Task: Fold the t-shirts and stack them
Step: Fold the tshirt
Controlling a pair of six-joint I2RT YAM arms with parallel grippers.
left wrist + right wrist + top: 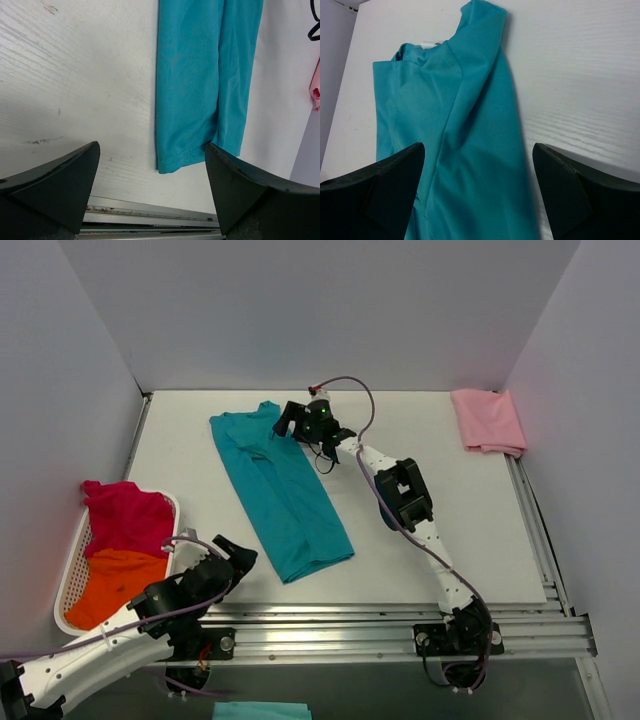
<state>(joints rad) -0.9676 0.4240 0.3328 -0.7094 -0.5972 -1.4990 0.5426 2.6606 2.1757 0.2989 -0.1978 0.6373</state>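
The teal t-shirt (285,495) lies folded into a long strip on the white table, running from far left to near centre. My right gripper (290,423) is open over its far collar end; the right wrist view shows the teal fabric (465,125) between the spread fingers, right gripper (478,146) empty. My left gripper (243,558) is open and empty beside the shirt's near hem, whose corner shows in the left wrist view (200,75) ahead of the left gripper (151,147). The pale pink t-shirt (488,420) lies folded at the far right. The magenta-red t-shirt (125,515) and the orange t-shirt (115,585) lie bunched in the basket.
The white plastic basket (176,510) stands at the table's left edge. An aluminium rail (380,620) runs along the near edge. Grey walls close in the back and both sides. A teal cloth (260,710) shows below the rail.
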